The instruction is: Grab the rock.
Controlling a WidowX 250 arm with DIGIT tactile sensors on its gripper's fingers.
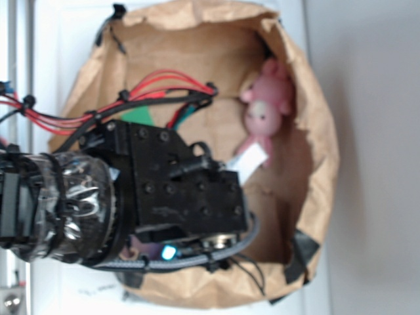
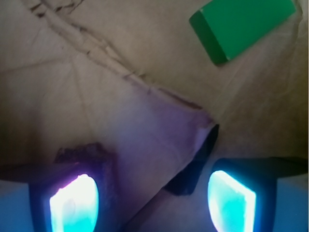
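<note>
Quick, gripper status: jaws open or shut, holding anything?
Gripper: jaws open, holding nothing; the rock sits just beyond the left finger pad.

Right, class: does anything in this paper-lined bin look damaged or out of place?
Yes. The brown paper lining is torn: a ragged seam runs diagonally across it, and black tape sits on its edge. The pink bunny lies slumped against the paper wall.

brown paper bag (image 1: 315,118), pink bunny (image 1: 264,115), green block (image 2: 241,26)
</note>
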